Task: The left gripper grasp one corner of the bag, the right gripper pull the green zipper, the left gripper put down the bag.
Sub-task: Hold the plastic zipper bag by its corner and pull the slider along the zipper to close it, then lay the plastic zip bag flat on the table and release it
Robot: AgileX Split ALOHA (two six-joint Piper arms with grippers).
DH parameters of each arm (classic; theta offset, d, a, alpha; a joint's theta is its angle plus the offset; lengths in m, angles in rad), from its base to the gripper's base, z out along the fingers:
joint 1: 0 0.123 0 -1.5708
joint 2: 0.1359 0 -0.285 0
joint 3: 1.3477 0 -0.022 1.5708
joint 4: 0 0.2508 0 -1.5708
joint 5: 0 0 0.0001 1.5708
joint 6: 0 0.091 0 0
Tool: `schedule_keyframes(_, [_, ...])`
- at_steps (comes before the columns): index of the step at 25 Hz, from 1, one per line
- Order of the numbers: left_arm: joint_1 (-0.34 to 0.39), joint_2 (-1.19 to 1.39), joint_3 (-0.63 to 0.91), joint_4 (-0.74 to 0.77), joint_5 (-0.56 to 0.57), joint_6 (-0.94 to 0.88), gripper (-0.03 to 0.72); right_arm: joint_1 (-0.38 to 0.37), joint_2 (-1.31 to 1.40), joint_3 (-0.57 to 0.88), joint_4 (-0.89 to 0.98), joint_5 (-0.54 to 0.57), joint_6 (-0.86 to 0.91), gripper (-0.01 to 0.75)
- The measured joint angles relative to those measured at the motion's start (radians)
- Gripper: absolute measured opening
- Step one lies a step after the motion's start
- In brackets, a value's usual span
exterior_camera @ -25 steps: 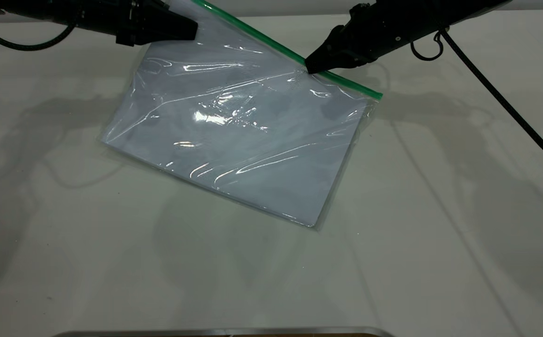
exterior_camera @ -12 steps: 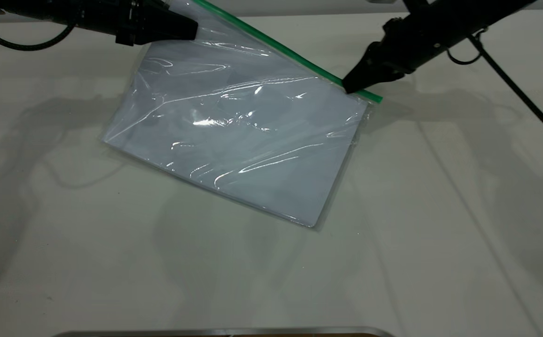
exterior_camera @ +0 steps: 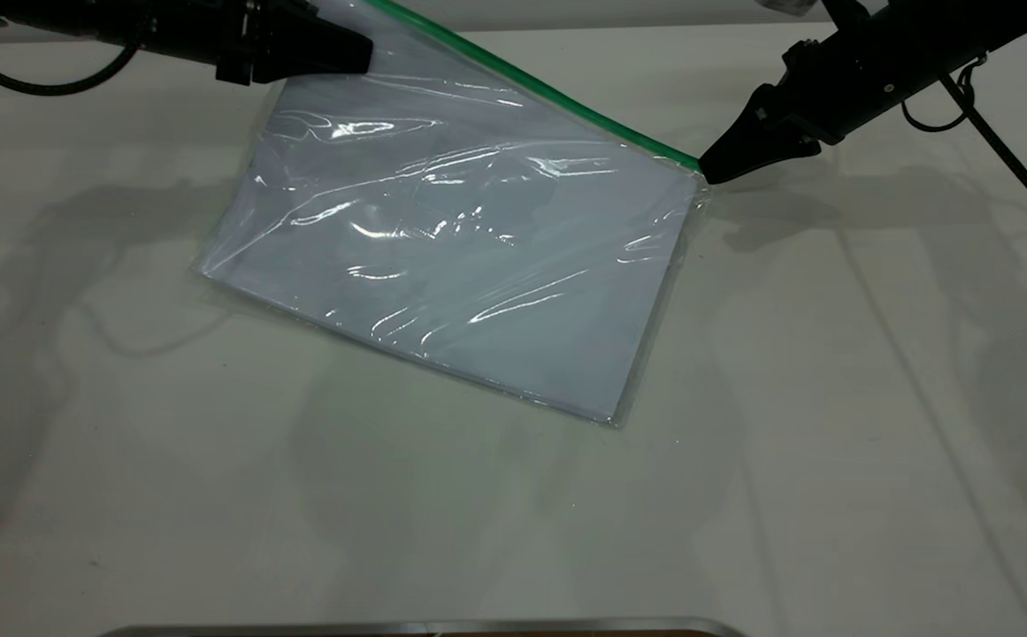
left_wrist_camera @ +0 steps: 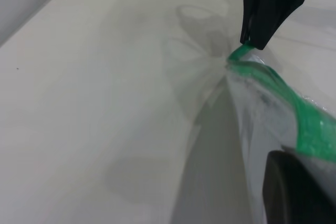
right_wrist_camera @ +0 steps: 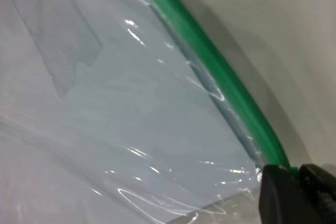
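**Op:** At the far end of the green zipper, I'm holding the right tool pinched on the strip's tip. Its jaws are closed on the green in the right wrist view, presumably on the slider tab, though I can't make the tab out.

**Eng:** Left side?

**Op:** I'm keeping the left tool at the opposite top corner of the bag. It's clamped on the plastic there, jaws together, lifting that edge. The bag's lower edge is resting on the bench, so the bag is hanging tilted with the green edge up and toward me.

**Eng:** Progress?

**Op:** Judging it as two of three nearly done: corner grasp is in, and the zipper pull looks to be at end of travel, since the right tool is sitting at the last bit of strip. Can't confirm whether the seal is fully run.

**Eng:** Remaining?

**Op:** I'm planning to release the right tool, then lower the left and let go, so the bag lies flat on the bench.
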State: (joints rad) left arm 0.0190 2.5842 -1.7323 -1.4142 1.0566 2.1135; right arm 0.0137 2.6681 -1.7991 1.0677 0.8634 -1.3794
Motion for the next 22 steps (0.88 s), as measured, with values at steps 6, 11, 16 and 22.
schedule_keyframes(6, [0.001,0.000,0.000,0.000,0.001,-0.019,0.050,-0.003,0.000,0.000,0.012,0.018,0.017,0.071])
schedule_keyframes(11, [-0.001,0.001,0.000,0.003,-0.047,-0.151,0.067,-0.005,-0.042,0.000,0.068,0.061,0.071,0.232])
schedule_keyframes(16, [-0.025,0.016,0.000,0.002,-0.163,-0.366,0.219,-0.005,-0.203,-0.042,0.108,0.241,0.110,0.440])
schedule_keyframes(22, [-0.026,-0.029,0.000,0.017,-0.171,-0.464,0.508,-0.004,-0.482,-0.074,0.087,0.323,0.303,0.459])
